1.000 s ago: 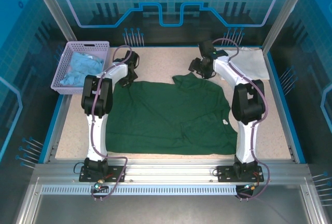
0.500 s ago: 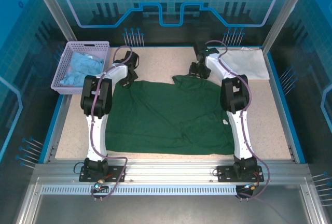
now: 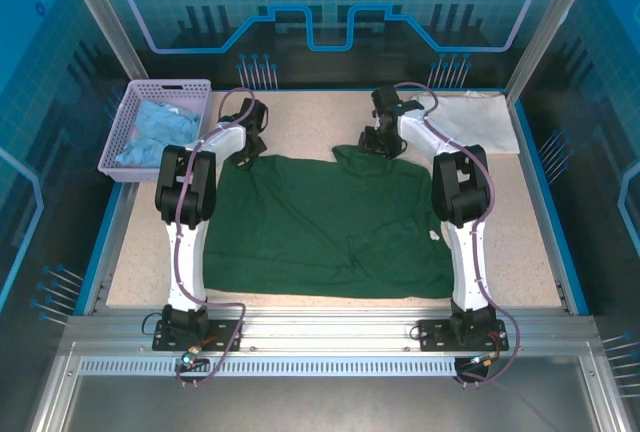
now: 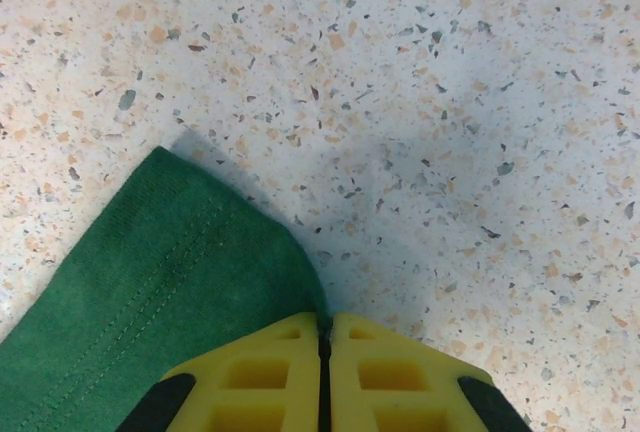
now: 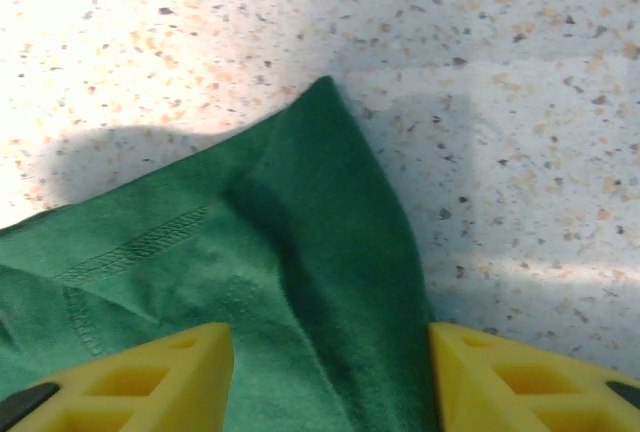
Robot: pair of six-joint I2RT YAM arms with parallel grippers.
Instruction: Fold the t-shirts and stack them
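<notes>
**Top external.** The dark green t-shirt (image 3: 330, 222) is spread flat over the middle of the table (image 3: 310, 122). Its lower hem runs along the left edge. A small white neck label (image 3: 436, 235) shows toward its right side. The left gripper (image 3: 248, 157) is down at the shirt's far left corner. The right gripper (image 3: 378, 145) is at a peak of cloth on the shirt's far edge. Finger spacing is too small to read from here. The white t-shirt (image 3: 478, 120) lies flat in the far right corner, apart from the green one. A lavender basket (image 3: 168, 83) sits at the far left corner with light blue cloth (image 3: 155, 127) inside.

**Left wrist.** The yellow fingers (image 4: 250, 372) are pressed together, with a stitched hem corner of the green shirt pinched between them. Bare speckled table lies beyond.

**Right wrist.** The yellow fingers (image 5: 150, 377) stand well apart. A pointed fold of green cloth lies between them on the table, not pinched. Its tip points away toward bare table.
</notes>
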